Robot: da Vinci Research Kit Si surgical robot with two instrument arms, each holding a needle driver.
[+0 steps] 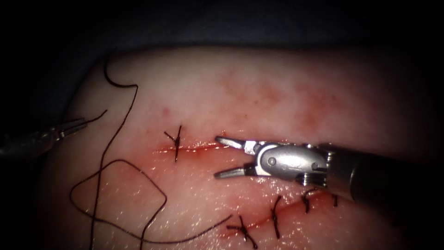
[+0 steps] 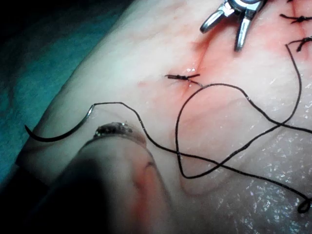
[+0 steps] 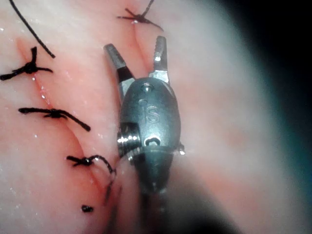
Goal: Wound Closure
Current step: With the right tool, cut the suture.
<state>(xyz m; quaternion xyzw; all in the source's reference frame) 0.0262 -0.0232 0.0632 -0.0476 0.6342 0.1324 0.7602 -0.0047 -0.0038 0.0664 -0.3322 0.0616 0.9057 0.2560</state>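
L tool at the tissue's left edge, fingers clamped on a short piece of thread; needle out of tissue, lying crosswise, tip toward the edge. R tool over the cut, fingers apart, holding nothing. Thread loops left of the cut.
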